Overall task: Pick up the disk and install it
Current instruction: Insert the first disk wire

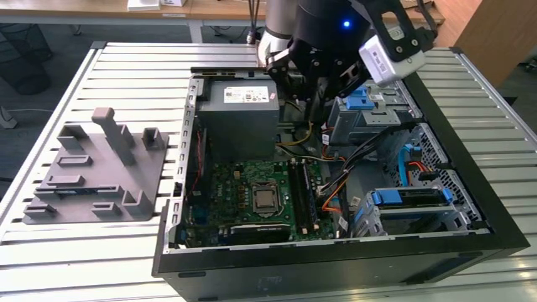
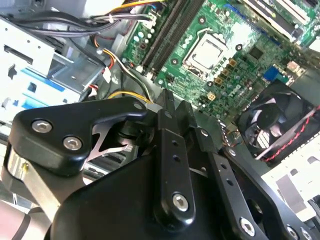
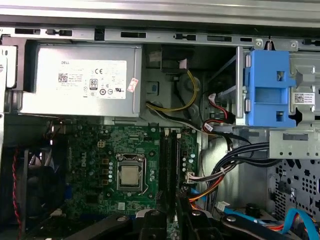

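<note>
The disk (image 1: 407,197), a flat drive between blue plastic rails, lies in the lower bay at the exterior view's right side of the open computer case (image 1: 336,264). My gripper (image 1: 315,107) hangs over the upper middle of the case, between the power supply and the drive cage and well away from the disk. In the second wrist view its fingers (image 2: 168,107) meet in a narrow tip above the motherboard (image 2: 210,50), shut with nothing between them.
A grey power-supply box (image 1: 243,119) (image 3: 80,80) fills the case's upper left. A metal drive cage with a blue latch (image 1: 369,104) (image 3: 270,90) stands close beside the gripper. Cable bundles (image 3: 225,170) cross the middle. A grey fixture (image 1: 92,170) sits on the slatted table.
</note>
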Motion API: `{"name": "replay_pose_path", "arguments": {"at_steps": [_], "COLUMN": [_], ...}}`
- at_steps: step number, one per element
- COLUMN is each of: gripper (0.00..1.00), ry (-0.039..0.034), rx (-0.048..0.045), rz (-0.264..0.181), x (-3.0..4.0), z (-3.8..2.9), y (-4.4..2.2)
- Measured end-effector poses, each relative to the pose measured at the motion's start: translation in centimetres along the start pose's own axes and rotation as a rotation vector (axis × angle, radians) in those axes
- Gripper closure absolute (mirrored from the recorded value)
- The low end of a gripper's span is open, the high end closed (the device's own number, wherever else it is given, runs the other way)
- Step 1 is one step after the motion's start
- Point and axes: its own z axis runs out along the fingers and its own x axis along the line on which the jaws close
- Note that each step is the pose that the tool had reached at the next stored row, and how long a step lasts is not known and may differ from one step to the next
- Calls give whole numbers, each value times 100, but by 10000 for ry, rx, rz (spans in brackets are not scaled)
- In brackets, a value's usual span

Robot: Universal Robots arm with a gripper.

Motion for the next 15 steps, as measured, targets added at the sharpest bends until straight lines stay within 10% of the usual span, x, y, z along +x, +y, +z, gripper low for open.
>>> {"name": "replay_pose_path", "arguments": {"at_steps": [6, 15], "gripper": [76, 76], "ry": [0, 0], "rx": [1, 2], "rz": [-1, -1], "x": [-154, -160], "z": [11, 11], "y": [-23, -34]}}
